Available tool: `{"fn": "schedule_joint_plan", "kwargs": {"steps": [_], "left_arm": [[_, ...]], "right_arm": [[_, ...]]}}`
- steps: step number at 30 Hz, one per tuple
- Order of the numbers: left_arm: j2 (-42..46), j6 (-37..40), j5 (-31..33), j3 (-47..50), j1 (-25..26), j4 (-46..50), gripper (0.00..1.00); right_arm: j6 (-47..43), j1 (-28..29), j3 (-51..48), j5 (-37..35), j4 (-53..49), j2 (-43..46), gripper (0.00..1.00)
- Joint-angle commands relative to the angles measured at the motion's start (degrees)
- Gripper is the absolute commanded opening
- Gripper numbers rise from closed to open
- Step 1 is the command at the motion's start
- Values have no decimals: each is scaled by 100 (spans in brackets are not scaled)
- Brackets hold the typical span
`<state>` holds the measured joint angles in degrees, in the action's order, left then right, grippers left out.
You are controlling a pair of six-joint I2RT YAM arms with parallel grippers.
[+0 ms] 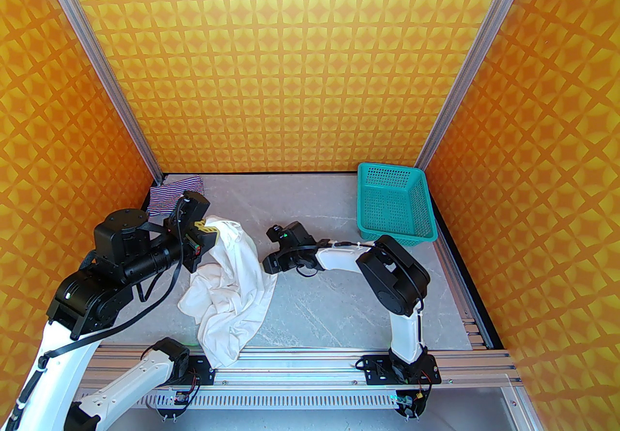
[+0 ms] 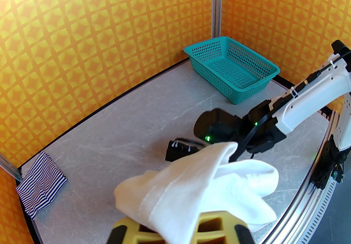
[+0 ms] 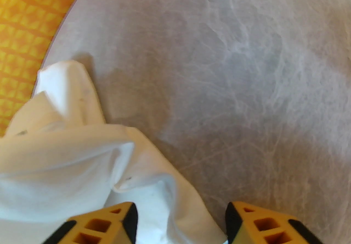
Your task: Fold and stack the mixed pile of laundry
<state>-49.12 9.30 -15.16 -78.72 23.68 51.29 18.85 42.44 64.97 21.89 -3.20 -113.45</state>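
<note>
Wrinkled white cloth [image 2: 197, 179] in the grip of the left tool [image 2: 178, 233], striped garment [image 2: 41, 182] in the far corner, teal basket [image 2: 233, 67] beyond.

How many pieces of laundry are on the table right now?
2. The striped garment lies in the far-left corner. The white cloth sprawls at the near left, one end pinched by the left end effector. Anything beneath it would be hidden.

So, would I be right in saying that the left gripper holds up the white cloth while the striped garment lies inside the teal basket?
Not quite. The left gripper does hold up the white cloth, but the striped garment lies on the table in the far left corner, well away from the basket, as the top view shows.
</note>
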Motion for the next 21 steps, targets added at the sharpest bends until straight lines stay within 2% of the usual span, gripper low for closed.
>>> {"fn": "schedule_joint_plan", "kwargs": {"steps": [1,4,8,13,18,21], "left_arm": [[-16,-51,91,47,-108,-107,0],[-30,-95,86,111,-195,-173,0],[-7,-122,86,211,-278,-282,0],[-65,-149,96,331,-390,-565,0],[-181,-33,328,-7,-619,-907,0],[-348,202,638,-580,-749,-931,0]], "right_arm": [[189,201,-88,-481,-868,-200,40],[238,271,-292,-566,-1044,-17,28],[242,292,-658,-672,-1062,462,1],[-23,156,-513,-1688,-1476,1378,0],[-650,-569,2,-2627,-1792,2675,0],[-1136,-1059,721,-3167,-2091,3260,0]]}}
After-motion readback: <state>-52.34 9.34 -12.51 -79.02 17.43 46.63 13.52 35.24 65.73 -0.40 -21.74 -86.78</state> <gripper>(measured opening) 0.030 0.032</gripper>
